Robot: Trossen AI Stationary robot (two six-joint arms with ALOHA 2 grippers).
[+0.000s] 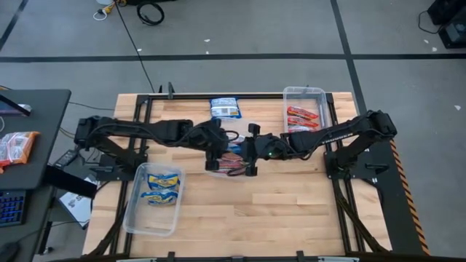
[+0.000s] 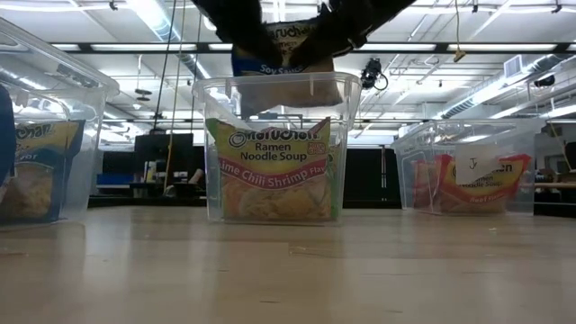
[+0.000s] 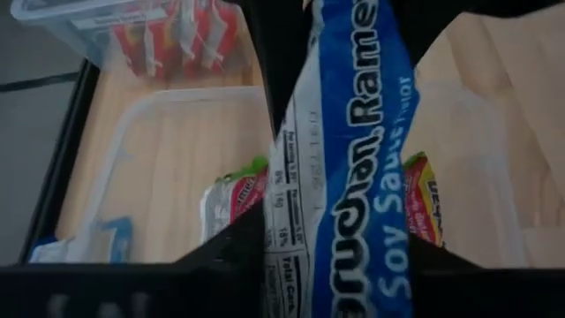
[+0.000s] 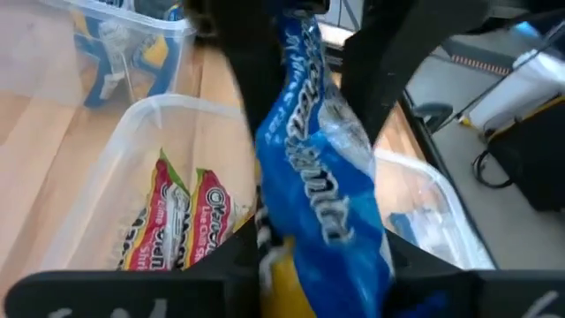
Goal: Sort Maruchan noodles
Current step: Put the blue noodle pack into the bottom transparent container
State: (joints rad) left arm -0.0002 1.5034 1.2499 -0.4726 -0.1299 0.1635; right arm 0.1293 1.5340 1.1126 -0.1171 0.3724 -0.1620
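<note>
Blue soy-sauce packet (image 3: 353, 159) is clamped by left pincer (image 1: 212, 154) & right pincer (image 1: 251, 156) over centre tub (image 2: 211, 153); lime-chili packets (image 2: 270, 171) inside. Desk (image 1: 277, 218) bare toward 6 o'clock.

Three clear tubs (image 1: 304, 94); wooden table (image 1: 255, 211)

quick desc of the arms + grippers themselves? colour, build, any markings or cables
Both arms are matte black with chunky jointed links. The right arm carries pale lettering along one link, too small to read; the left arm shows none. The left gripper and right gripper have flat black fingers. A dark cable loops near the left wrist.
</note>
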